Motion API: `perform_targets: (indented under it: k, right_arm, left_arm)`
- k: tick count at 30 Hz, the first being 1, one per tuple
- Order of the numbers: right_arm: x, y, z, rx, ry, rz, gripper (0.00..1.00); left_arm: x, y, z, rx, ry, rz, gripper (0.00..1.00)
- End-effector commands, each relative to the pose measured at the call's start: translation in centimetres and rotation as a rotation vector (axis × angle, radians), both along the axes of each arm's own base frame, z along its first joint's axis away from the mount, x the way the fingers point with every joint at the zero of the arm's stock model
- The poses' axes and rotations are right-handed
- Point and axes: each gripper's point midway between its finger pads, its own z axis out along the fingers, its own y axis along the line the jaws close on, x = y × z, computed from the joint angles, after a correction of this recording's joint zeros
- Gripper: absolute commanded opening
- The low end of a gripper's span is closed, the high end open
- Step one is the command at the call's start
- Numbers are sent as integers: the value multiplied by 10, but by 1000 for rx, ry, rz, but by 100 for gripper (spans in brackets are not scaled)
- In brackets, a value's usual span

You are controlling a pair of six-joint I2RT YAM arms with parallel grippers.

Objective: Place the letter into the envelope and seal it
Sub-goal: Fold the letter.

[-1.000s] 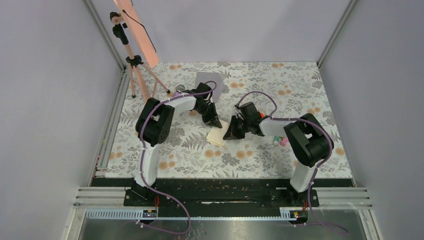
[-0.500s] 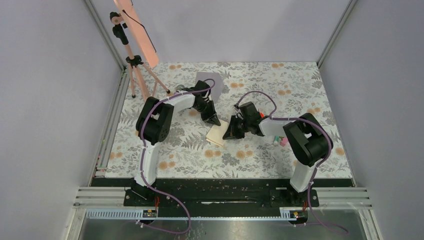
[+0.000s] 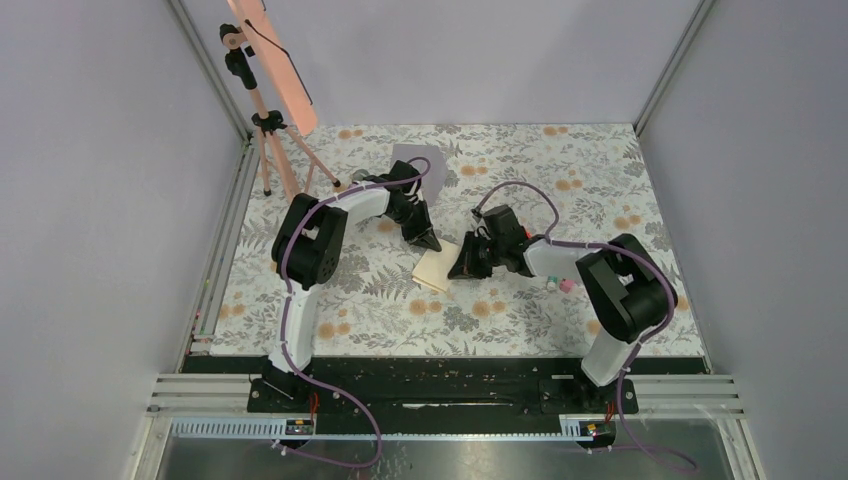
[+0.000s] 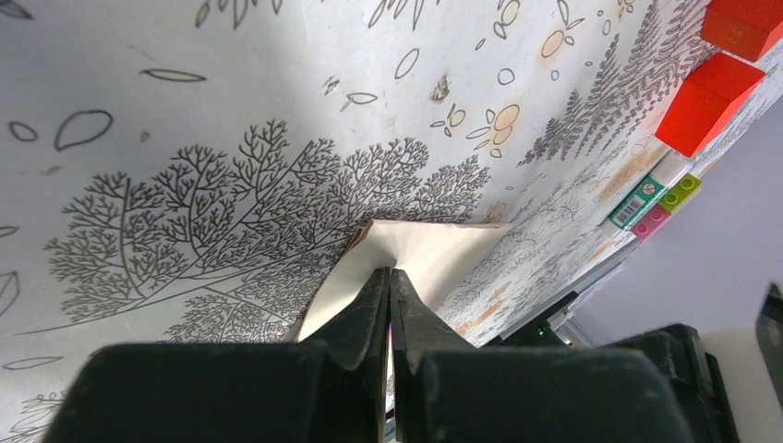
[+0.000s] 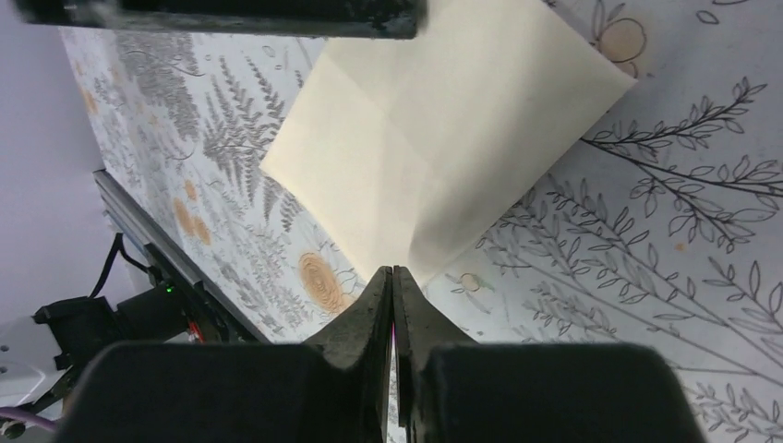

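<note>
Cream letter [image 3: 432, 271] between left fingers [image 3: 429, 241] and right fingers [image 3: 460, 269], envelope [image 3: 413, 157] behind

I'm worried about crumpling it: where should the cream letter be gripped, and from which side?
Take the letter by its right-hand corner, coming in low from the right. It lies nearly flat on the table, so only an edge offers a hold. That corner bends up along a soft fold where the right gripper's jaws appear shut on it. The left gripper, shut, sits at the opposite corner.
</note>
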Motion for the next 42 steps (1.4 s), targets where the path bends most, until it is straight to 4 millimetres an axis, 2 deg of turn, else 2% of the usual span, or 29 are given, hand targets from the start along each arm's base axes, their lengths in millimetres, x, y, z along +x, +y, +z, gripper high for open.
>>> perform_targets:
  k: [1,3,5,7,8,12,13,15,19,27,29,34,37,40,42]
  right_arm:
    - [-14,-9,-36,-82,74,17,5]
    - [-18,-14,-42,-126,113,21,4]
    - [-19,-17,-36,-130,100,1,5]
    - [-14,-18,-22,-117,74,-37,9]
    - [-13,-18,-15,-109,73,-64,14]
    - [-12,-19,-4,-49,136,-210,50]
    - [-12,-19,-4,-28,164,-249,54]
    - [-12,-17,-7,20,217,-303,56]
    - [-16,-14,-23,61,343,-378,50]
    - [-21,-9,-39,103,421,-377,20]
    - [-21,-10,-36,106,411,-377,16]
    - [-11,-16,-3,104,262,-361,12]
    - [-6,-12,9,115,213,-339,12]
    - [-6,0,8,131,228,-281,8]
    - [-9,6,-3,124,269,-255,3]
  left_arm:
    - [8,25,-31,114,-15,16,0]
    - [7,24,-31,109,-12,14,0]
    - [7,24,-32,107,-9,15,0]
    - [5,24,-32,107,-6,13,0]
    - [4,24,-31,107,-4,15,0]
    - [2,25,-32,105,-1,17,0]
    - [1,25,-32,105,1,16,0]
    - [0,25,-33,104,5,15,0]
    - [-1,25,-32,100,9,18,0]
    - [-3,25,-31,95,10,18,0]
    - [-4,25,-31,92,12,21,0]
    - [-5,24,-29,81,8,24,0]
    - [-5,23,-28,78,6,22,0]
    - [-5,24,-30,77,11,23,0]
    - [-5,23,-30,78,12,22,0]
